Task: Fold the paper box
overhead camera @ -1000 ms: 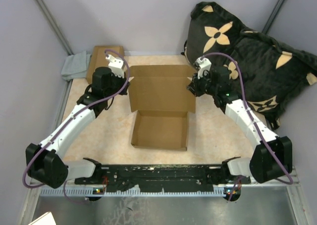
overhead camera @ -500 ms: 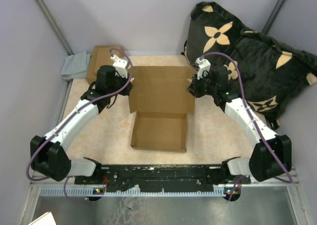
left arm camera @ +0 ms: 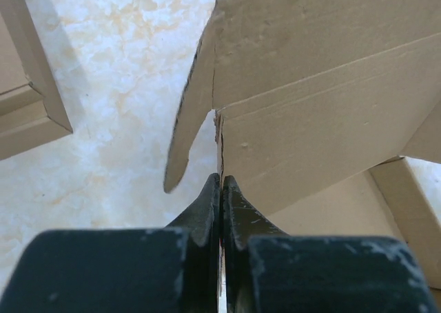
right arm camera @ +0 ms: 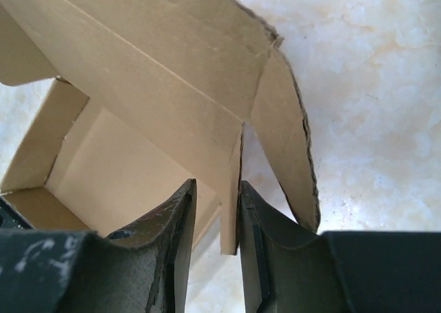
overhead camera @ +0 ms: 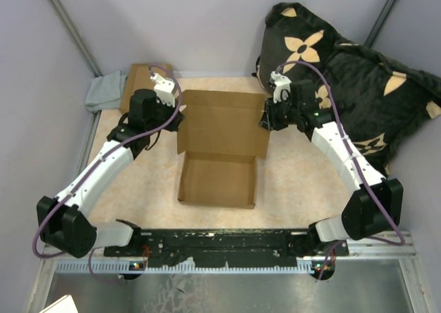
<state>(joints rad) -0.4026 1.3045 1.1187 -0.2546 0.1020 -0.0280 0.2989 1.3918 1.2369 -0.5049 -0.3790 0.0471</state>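
Jaws of the left gripper (left arm camera: 220, 183) are pressed together on a thin cardboard edge of the paper box (overhead camera: 219, 154). The two dark fingers (left arm camera: 205, 213) meet with only the sheet between them, at the crease where the raised lid joins its small side flap. Jaws of the right gripper (right arm camera: 216, 185) stand a little apart, with the opposite edge of the lid between them. The card lies against one of them and a narrow gap shows on its other side, so this gripper is around the edge but does not clamp it.

From the top camera neither pair of fingertips can be seen, because each wrist covers them. It is clear only that the two grippers are at the left and right ends of the lid. The box rests on the table (overhead camera: 296, 182), with its shallow tray open on the near side and the lid raised at the far side. In the wrist views the tray is cut off: one corner shows in the left view, part of the inside in the right view. Behind the far left corner of the box a smaller cardboard box (overhead camera: 136, 78) is partly hidden by the left arm, and a grey cloth (overhead camera: 103, 92) lies further left. To the far right of the box a black cushion with tan flowers (overhead camera: 358, 78) runs out of the frame.
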